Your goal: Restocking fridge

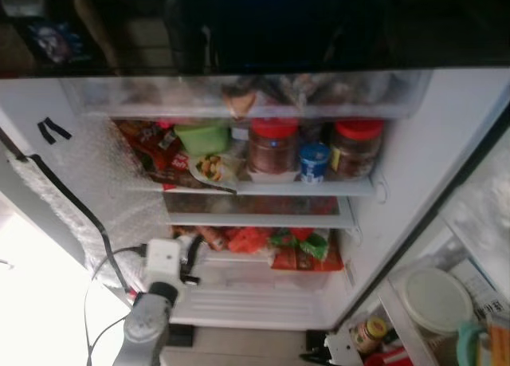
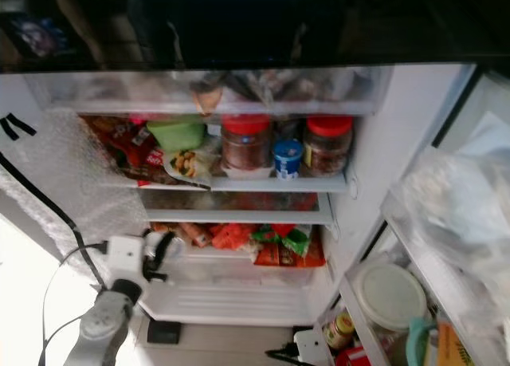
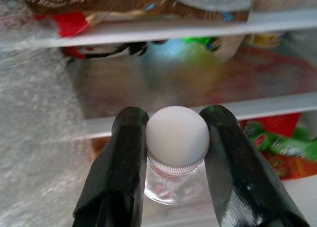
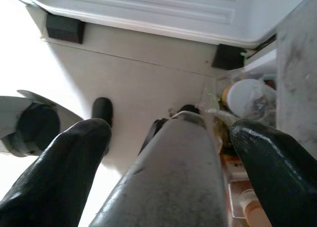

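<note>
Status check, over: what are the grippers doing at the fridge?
Left gripper shut on white-capped jar, at lower shelf. Right gripper open, idle, pointing at floor. Path ahead looks free.

The jar (image 3: 174,180) was clear, glassy and glossy, with a matt white plastic lid (image 3: 177,136) ribbed at its edge. The left gripper (image 3: 174,138) had smooth, faintly shiny black fingers (image 3: 124,153) clamped on it. The fridge (image 1: 414,159) walls looked like smooth white plastic, the shelves (image 1: 263,188) clear and glossy. Crinkled bubble wrap (image 3: 34,128) covered one side. The packets (image 1: 307,250) were shiny foil or plastic. The floor (image 4: 148,83) looked pale and matt.
</note>
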Controlling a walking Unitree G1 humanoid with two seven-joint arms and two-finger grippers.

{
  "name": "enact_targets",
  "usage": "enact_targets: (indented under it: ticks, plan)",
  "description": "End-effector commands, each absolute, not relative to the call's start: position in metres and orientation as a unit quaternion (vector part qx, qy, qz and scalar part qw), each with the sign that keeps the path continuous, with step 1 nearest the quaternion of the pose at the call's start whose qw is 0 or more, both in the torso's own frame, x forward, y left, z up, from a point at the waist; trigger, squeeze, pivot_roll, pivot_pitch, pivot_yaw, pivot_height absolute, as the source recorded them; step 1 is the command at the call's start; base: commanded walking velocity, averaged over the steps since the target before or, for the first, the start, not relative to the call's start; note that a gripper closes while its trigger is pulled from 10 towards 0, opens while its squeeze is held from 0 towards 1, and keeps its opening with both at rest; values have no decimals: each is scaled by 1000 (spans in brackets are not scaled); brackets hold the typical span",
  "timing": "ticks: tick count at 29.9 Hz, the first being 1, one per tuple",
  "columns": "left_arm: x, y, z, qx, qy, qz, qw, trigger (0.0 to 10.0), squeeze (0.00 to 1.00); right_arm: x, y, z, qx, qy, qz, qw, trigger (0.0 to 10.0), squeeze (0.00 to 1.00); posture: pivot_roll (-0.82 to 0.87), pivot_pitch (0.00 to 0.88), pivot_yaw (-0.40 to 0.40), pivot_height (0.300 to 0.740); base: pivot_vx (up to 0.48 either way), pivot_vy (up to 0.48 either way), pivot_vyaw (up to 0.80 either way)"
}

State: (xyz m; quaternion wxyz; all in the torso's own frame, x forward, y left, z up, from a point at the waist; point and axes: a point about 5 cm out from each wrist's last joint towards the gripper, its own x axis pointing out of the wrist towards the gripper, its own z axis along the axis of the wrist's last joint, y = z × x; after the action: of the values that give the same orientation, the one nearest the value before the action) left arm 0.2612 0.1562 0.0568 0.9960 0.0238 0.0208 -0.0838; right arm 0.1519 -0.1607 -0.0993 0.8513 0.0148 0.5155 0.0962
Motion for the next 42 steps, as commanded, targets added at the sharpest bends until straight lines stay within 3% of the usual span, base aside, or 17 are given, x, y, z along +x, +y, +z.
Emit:
enact_targets:
  ticks: [1,42]
  plan:
    - [259,164,58,28,25,-80,996,10000,0,151,-172,-99,16,514,72,855,10000,0,38,62,-2,740,0,0,0]
    - [265,161,65,34,15,-89,995,10000,0,151,-174,-98,42,494,32,868,10000,0,37,60,-2,740,0,0,0]
